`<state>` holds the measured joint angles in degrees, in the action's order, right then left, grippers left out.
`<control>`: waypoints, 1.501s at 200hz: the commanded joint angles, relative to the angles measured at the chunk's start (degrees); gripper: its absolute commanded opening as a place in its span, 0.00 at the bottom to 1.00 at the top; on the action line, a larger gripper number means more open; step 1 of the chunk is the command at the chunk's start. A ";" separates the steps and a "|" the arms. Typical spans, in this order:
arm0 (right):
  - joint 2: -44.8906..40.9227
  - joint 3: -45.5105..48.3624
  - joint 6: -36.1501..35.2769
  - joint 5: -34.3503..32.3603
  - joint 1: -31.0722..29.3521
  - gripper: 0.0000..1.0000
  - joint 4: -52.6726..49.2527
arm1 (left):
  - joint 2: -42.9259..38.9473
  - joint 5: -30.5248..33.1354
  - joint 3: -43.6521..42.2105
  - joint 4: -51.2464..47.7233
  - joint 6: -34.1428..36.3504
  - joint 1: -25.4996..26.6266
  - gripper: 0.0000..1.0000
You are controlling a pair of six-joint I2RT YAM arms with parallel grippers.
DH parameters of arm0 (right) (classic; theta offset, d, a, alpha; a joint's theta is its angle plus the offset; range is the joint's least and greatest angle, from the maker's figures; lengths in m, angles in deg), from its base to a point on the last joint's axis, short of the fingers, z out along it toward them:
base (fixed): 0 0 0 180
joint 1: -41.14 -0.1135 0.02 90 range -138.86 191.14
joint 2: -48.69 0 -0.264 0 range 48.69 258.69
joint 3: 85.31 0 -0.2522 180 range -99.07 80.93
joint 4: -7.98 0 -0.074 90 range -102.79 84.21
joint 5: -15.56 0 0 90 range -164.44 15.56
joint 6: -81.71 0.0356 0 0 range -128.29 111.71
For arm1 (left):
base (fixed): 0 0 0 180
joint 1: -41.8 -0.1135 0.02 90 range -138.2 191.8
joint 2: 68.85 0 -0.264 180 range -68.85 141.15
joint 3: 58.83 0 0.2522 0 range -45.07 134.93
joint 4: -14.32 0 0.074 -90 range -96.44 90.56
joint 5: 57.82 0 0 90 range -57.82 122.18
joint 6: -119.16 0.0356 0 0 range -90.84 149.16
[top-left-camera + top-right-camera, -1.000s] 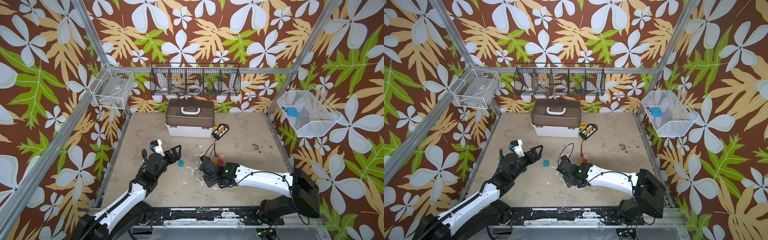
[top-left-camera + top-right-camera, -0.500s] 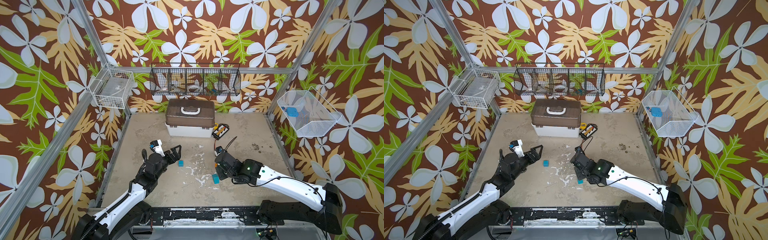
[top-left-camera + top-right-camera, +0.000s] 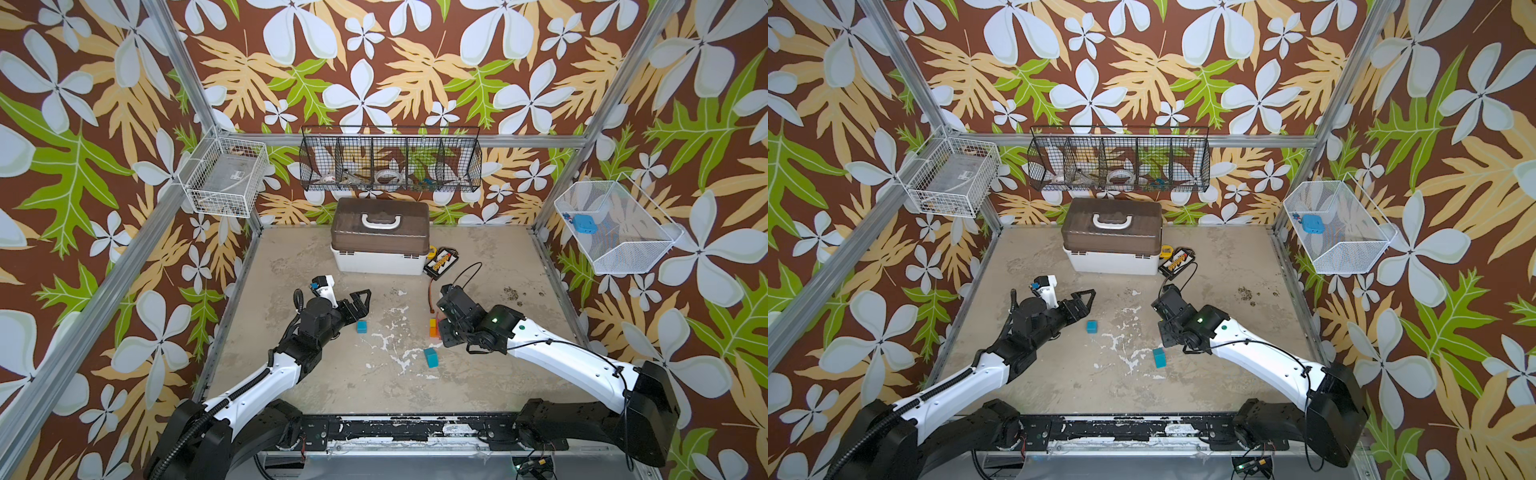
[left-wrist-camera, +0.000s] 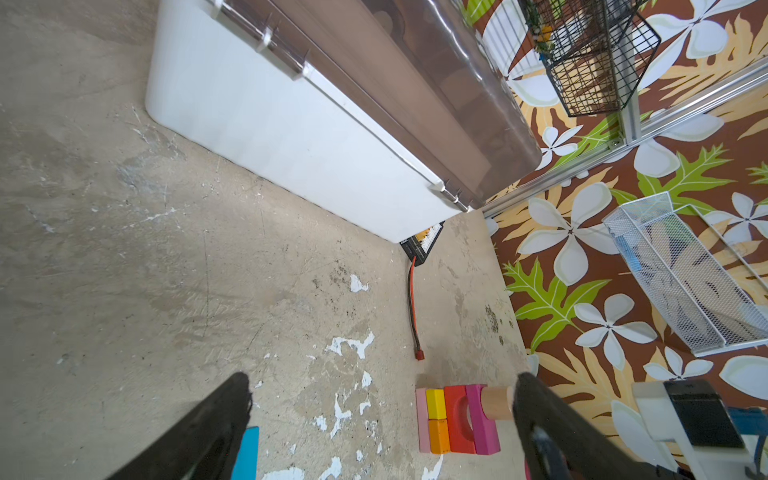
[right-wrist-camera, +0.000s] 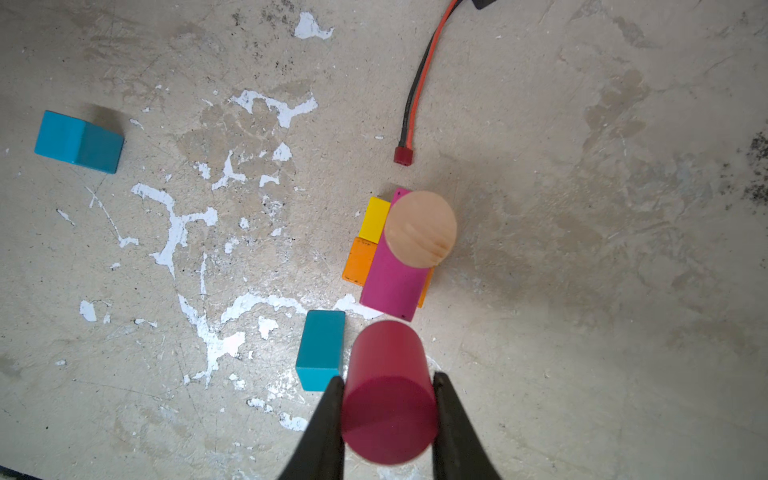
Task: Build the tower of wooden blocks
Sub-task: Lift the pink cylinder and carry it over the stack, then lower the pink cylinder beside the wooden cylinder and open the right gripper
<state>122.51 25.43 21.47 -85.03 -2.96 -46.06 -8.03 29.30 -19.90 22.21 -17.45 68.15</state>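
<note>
The tower [image 5: 395, 257] stands right of the floor's middle: pink, yellow, orange, a red arch and a magenta bar, with a tan cylinder [image 5: 420, 228] on top. It also shows in a top view as the tower [image 3: 434, 328] and in the left wrist view as the tower [image 4: 457, 419]. My right gripper [image 5: 388, 380] is shut on a dark red cylinder [image 5: 388, 395], held above the floor just beside the tower. The right gripper [image 3: 446, 332] hides the cylinder in both top views. My left gripper [image 3: 360, 309] is open and empty beside a teal cube [image 3: 362, 326].
A second teal block [image 3: 431, 357] lies on the floor just in front of the tower. A red and black wire [image 5: 415, 91] ends near the tower, running from a black and yellow pack [image 3: 442, 262]. A white box with brown lid [image 3: 380, 241] stands at the back.
My right arm has swung right and back from the floor's middle to the tower, carrying the dark red cylinder. The teal block it covered now shows. The left arm has moved slightly to the right.
</note>
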 commanded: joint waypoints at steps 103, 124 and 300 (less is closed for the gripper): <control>3.54 -0.85 -1.19 2.15 2.14 0.08 2.21 | 5.03 -1.58 6.31 -9.27 -5.81 0.04 1.00; 4.56 -0.92 -1.20 2.15 2.63 0.08 2.48 | 5.77 -2.74 6.99 -10.14 -5.29 -0.07 1.00; 8.97 -3.20 -1.82 1.93 3.65 0.16 2.21 | 0.67 -1.17 4.28 -7.63 -3.84 -0.01 1.00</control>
<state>131.23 22.67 19.89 -82.38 0.69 -43.85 -7.44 27.62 -15.55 13.27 -21.69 68.15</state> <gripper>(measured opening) 0.274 0.996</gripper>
